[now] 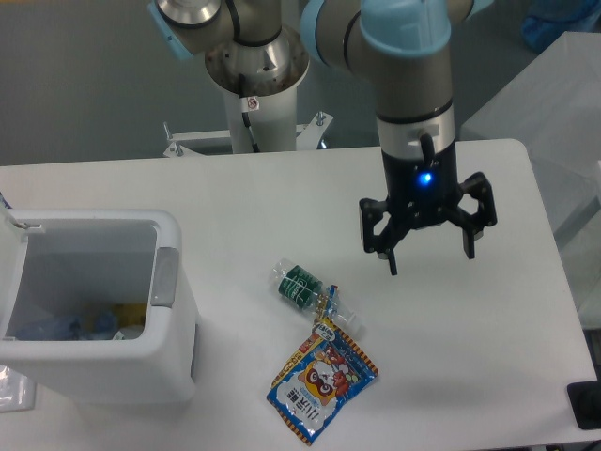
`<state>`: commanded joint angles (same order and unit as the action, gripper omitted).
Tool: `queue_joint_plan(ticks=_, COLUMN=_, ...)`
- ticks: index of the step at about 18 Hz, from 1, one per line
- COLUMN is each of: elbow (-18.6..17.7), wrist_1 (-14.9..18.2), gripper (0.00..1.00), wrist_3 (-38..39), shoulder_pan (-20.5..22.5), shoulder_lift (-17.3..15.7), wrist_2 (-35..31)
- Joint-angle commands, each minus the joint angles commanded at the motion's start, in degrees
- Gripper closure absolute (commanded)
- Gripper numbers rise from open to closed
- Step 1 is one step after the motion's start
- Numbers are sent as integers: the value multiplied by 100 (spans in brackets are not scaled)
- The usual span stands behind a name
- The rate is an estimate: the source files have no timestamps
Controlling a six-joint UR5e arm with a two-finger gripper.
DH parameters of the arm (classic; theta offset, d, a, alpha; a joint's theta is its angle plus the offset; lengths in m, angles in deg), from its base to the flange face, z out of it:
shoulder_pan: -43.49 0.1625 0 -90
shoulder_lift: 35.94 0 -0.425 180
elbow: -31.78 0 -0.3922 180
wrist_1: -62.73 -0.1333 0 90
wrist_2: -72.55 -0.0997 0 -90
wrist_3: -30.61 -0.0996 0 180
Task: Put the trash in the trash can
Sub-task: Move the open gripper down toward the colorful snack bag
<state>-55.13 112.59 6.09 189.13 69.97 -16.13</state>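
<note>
A blue glossy snack packet with a red-and-white cartoon face lies flat near the table's front edge. A crushed clear plastic bottle with a green label lies just behind it, one end touching the packet's top corner. The white boxy trash can with a grey tab on its right rim stands at the front left. My gripper hangs open and empty above the table, to the right of and behind the bottle, fingers pointing down.
Some blue and yellow scraps lie inside the trash can. The arm's white base pedestal stands at the table's back edge. A dark object sits at the front right corner.
</note>
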Motion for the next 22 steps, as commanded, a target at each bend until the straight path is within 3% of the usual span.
queue_joint_plan(ticks=2, elbow=-194, wrist_1=-335, gripper=0, wrist_3=0, shoulder_pan=-9, shoulder_lift=53, wrist_2=-18)
queue_joint_plan(ticks=8, elbow=-388, wrist_1=-389, gripper=0, wrist_3=-70, shoulder_pan=-193, shoulder_lift=316, wrist_2=-210)
queue_joint_plan(ticks=13, elbow=-564, wrist_1=-380, gripper=0, wrist_3=-1009, shoulder_pan=-430, shoulder_lift=501, wrist_2=-624)
queue_joint_plan(ticks=16, elbow=-696, wrist_1=-407, gripper=0, wrist_3=-1248, shoulder_pan=-658, shoulder_lift=615, wrist_2=-1229)
queue_joint_plan(ticks=20, elbow=-722, wrist_1=-740, gripper=0, wrist_3=-1204, shoulder_pan=-870, shoulder_lift=826, wrist_2=-1336)
queue_joint_plan(ticks=22, elbow=-722, wrist_1=-750, gripper=0, wrist_3=-1204, shoulder_pan=-922, shoulder_lift=896, wrist_2=-1336)
